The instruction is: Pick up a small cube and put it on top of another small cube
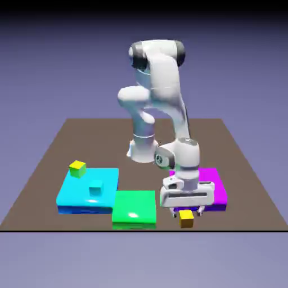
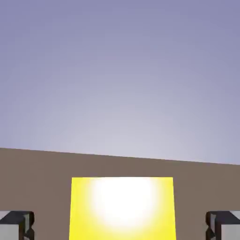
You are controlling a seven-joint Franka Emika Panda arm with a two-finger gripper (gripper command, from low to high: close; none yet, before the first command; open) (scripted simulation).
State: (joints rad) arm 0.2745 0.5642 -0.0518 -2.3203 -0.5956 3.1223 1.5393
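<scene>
The white arm [image 1: 160, 107] bends forward and down, its gripper [image 1: 187, 212] held low, fingers [image 2: 17, 224] pointing downward and standing apart.

A flat brown table [image 1: 45, 169] stands before a plain blue-violet backdrop [image 1: 56, 67] that darkens toward the top, under soft, even light with no walls or windows.

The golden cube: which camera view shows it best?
The hand view: the golden cube fills the space between the two fingers, large and bright. In the exterior view it is tiny, on the table's near edge under the hand.
</scene>
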